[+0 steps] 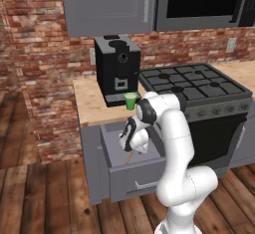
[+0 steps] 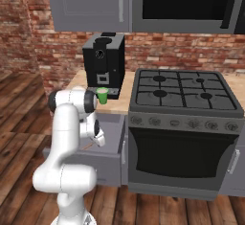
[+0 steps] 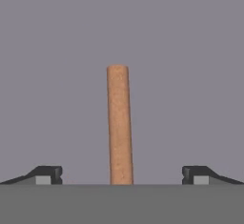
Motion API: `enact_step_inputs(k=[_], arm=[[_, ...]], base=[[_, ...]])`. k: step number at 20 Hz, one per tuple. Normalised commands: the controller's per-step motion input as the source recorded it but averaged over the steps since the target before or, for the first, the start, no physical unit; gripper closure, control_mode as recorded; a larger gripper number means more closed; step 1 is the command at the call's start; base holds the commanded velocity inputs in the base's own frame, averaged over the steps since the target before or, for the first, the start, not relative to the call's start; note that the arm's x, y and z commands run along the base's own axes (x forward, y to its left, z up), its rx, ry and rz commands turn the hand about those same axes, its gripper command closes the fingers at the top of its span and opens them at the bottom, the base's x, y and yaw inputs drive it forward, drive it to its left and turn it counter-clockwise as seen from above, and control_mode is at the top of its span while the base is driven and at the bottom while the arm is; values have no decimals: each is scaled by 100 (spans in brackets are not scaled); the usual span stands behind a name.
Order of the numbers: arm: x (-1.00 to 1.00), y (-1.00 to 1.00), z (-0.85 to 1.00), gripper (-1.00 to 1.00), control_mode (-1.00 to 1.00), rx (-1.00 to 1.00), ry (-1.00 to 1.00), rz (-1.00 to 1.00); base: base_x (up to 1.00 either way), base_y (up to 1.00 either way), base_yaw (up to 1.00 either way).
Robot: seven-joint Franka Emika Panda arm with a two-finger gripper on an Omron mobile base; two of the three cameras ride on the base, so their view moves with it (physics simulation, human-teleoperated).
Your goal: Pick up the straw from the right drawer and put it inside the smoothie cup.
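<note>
The right drawer point(image 1: 137, 177) stands pulled out below the counter, and my hand reaches down into it. A tan-orange straw point(image 3: 119, 123) lies on the grey drawer floor, running straight up the middle of the hand view between my two fingertips point(image 3: 47, 174). My gripper point(image 3: 122, 176) is open, wide on both sides of the straw, touching nothing. A short piece of the straw point(image 1: 129, 156) pokes out under the hand in the left base view. The green smoothie cup point(image 1: 131, 100) stands upright on the counter in front of the coffee machine, also the cup point(image 2: 102, 95).
The black coffee machine point(image 1: 117, 68) sits on the wooden counter point(image 1: 92, 106) right behind the cup. A stove point(image 2: 184, 92) with an oven stands to the right of the drawer. Grey wall cabinets point(image 1: 107, 4) hang above. The drawer walls point(image 1: 103, 153) enclose the hand.
</note>
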Motion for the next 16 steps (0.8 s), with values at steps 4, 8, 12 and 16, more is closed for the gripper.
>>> enact_step_inputs(k=[4, 8, 12, 16], arm=[[-12, -5, -36, 100, -100, 0, 1, -5], [-33, -14, -35, 100, -100, 0, 6, -6], [-62, -23, -39, 100, -100, 0, 5, -5], [-73, -25, -39, 100, -100, 0, 5, -5]], base=[[0, 0, 0], [0, 0, 0], [0, 0, 0], [0, 0, 0]])
